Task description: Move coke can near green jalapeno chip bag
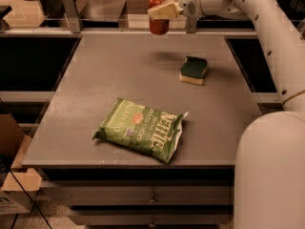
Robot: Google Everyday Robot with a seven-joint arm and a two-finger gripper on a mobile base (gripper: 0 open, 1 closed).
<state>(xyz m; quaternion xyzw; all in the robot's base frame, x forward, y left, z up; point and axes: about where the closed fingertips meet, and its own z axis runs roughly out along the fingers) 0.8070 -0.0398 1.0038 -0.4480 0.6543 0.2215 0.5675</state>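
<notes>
Gripper (161, 11) above far edge of matte desk (95, 75), jaws clamped on cylindrical red coke can (158, 26); crinkly flat green jalapeno chip bag (140, 129) lies well apart, near front.

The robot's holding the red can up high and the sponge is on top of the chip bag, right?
No. The camera view shows the sponge on the table, apart from the chip bag. The gripper does hold the can up high, over the far edge.

The tool (161, 11), top centre, partly hides the coke can (158, 27).
</notes>
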